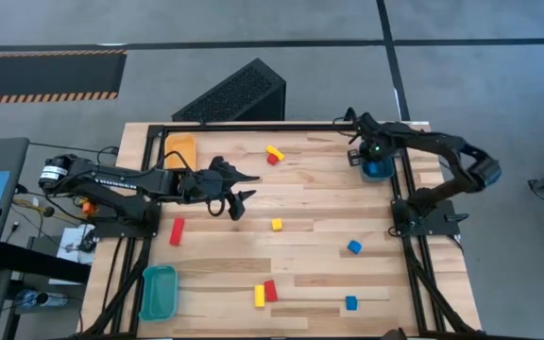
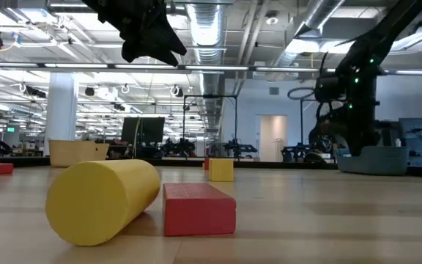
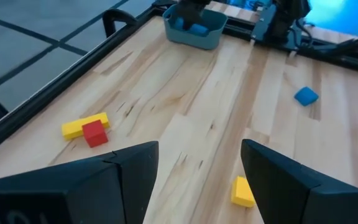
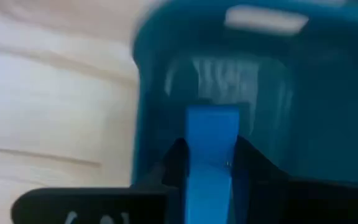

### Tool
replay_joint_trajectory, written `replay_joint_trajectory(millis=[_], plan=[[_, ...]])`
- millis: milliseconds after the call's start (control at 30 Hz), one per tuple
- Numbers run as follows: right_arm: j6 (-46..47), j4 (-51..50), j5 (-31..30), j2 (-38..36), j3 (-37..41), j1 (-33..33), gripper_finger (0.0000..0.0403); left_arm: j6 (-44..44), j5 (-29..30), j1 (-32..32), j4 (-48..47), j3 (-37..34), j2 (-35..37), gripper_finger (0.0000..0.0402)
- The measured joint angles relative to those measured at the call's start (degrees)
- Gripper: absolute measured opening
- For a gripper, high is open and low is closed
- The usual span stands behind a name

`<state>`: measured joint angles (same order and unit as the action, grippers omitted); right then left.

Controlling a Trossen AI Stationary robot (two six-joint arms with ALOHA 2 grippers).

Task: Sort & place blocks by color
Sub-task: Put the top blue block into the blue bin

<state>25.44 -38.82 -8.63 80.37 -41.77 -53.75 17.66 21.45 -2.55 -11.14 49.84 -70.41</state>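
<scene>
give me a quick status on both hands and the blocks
Right hand shut on a blue block over the blue tray. Left hand open, empty, above mid-table near a yellow block. Other blocks scattered; nothing in the way.

The high view looks straight down from well above, taking in the whole wooden counter point(image 1: 291, 227) and both arms, while the low view sits at counter height and looks level across the boards into the room, very near a yellow cylinder point(image 2: 102, 199) and a red block point(image 2: 198, 209). The left wrist view faces across the counter past its own fingers point(image 3: 129, 177) toward the blue bin point(image 3: 194, 28). The right wrist view looks into that same bin point(image 4: 253, 93) from very close.
</scene>
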Motion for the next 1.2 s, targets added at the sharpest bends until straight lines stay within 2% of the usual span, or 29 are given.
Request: replay_joint_trajectory(millis=[67,167,300,400,600,833,1033,1200], plan=[[0.5,-1.0,-1.1,2.0,0.0,0.7,0.0084,0.0,0.5,0.0,-0.4,0.0,0.0,0.0219],[1.3,-0.9,-3.7,3.6,-0.2,2.4,0.0125,0.9,0.5,0.0,-0.9,0.0,0.0,0.0219],[1.6,-1.1,-3.9,4.1,-0.3,3.3,0.0176,1.1,0.3,-0.4,-2.9,0.0,0.0,0.0219],[1.6,-1.0,-3.9,3.9,-0.2,3.3,0.0193,1.0,0.3,-0.7,-4.3,0.0,0.0,0.0219],[1.3,-1.6,-3.9,1.5,-0.2,3.0,0.0191,1.0,0.3,-0.6,-5.0,0.0,0.0,0.0219],[1.1,-1.7,-3.3,-9.9,-0.2,6.8,0.0178,0.0,-0.2,0.1,-4.8,0.0,0.0,0.0219],[6.3,-4.0,-0.2,-19.4,0.2,17.3,0.0161,-1.8,-3.9,1.5,-0.7,0.0,0.0,0.0219],[17.0,-9.3,2.6,-22.6,3.5,30.7,0.0148,-6.0,-6.1,1.8,8.5,0.0,0.0,0.0219]])
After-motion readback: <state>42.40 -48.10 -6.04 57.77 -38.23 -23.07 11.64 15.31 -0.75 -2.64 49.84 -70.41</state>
